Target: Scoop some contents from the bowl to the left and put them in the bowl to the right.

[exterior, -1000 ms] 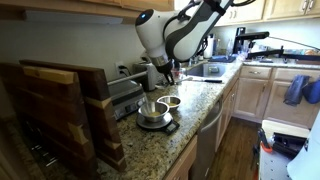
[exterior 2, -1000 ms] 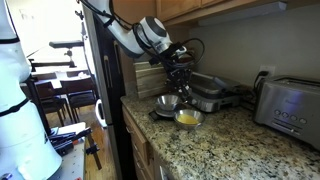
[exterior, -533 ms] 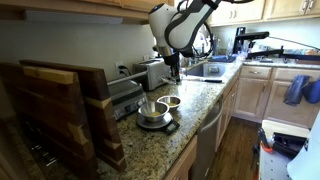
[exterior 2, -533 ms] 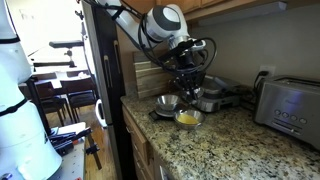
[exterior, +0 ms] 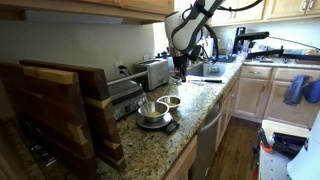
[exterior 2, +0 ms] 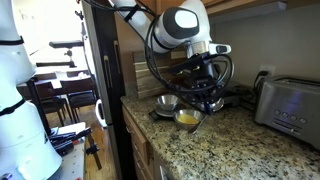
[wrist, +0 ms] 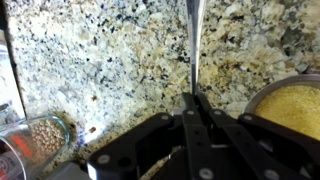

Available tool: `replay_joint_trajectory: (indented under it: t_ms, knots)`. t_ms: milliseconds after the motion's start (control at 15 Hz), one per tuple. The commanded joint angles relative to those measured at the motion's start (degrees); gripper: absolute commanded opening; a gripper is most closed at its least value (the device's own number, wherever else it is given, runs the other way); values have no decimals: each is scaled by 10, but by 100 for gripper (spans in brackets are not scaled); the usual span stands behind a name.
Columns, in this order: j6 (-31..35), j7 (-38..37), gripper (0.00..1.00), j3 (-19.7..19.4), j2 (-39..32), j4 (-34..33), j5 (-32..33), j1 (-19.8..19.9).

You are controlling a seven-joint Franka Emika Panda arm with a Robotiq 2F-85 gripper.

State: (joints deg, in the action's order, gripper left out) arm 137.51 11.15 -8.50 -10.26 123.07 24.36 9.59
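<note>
Starting at the bowl to the left (exterior: 149, 108), we find it on a dark flat base (exterior: 162, 126) on the speckled worktop (exterior: 195, 105). The bowl to the right (exterior: 170, 101) sits just beside it, holding yellow grains. Beyond that smaller bowl, above the worktop, the fingers (wrist: 203, 115) are pinched tight on the thin handle of a metal spoon (wrist: 194, 40). A glass jar (wrist: 35, 140) of pale beans shows low in the wrist view, and a toaster (exterior 2: 285, 108) stands farther along.

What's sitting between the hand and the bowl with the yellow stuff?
Nothing: the wrist view shows only bare countertop between the hand, shut on a spoon, and the bowl.
</note>
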Motion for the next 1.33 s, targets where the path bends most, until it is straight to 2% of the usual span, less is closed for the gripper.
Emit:
replay_joint_trajectory:
  t_ms: [0,467,933,1267]
  knots:
    - [16,12,3,-7,-53,-43,-53,15]
    - [7,36,3,0,-140,-122,-129,43]
    - [-11,102,3,14,-202,-173,-173,76]
    - [-20,119,3,14,-232,-196,-177,80]
